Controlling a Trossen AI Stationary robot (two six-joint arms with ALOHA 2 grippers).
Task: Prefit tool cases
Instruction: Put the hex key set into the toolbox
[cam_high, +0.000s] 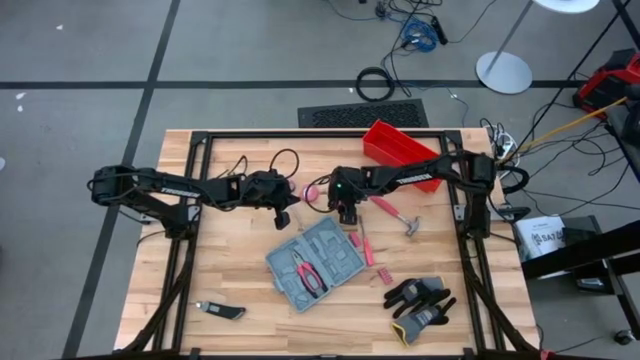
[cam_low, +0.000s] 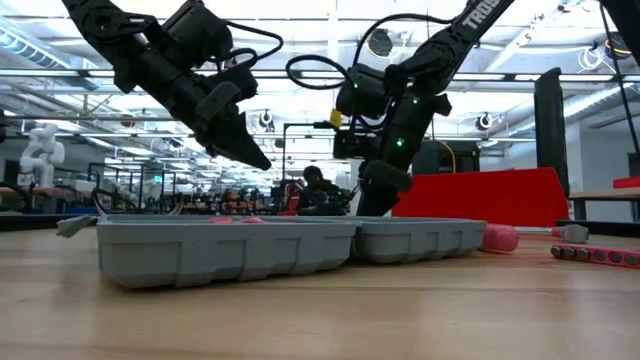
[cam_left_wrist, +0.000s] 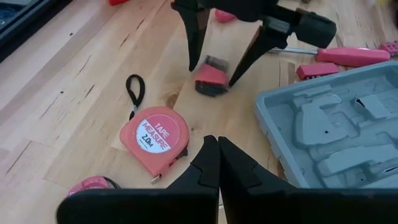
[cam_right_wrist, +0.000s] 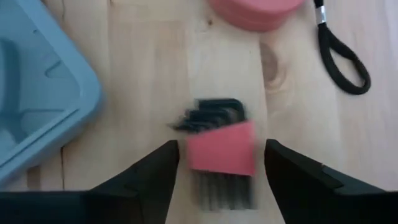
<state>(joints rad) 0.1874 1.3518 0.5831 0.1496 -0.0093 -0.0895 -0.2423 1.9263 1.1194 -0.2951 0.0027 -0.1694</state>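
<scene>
The grey-blue tool case (cam_high: 318, 262) lies open on the table, with red-handled pliers (cam_high: 310, 275) in one half. Beside its far corner lies a set of black hex keys in a red holder (cam_right_wrist: 221, 149), blurred, on the wood. My right gripper (cam_high: 347, 213) points down over it, open; its fingers (cam_left_wrist: 194, 59) stand on either side of the holder with a gap on each side. My left gripper (cam_left_wrist: 217, 163) hangs shut above the table, left of the right one, close to a pink tape measure (cam_left_wrist: 155, 137).
A pink-handled hammer (cam_high: 395, 215) and a pink screwdriver (cam_high: 365, 245) lie right of the case. Black gloves (cam_high: 420, 305) are at the near right and a utility knife (cam_high: 220, 310) at the near left. A red bin (cam_high: 400, 145) stands at the far edge.
</scene>
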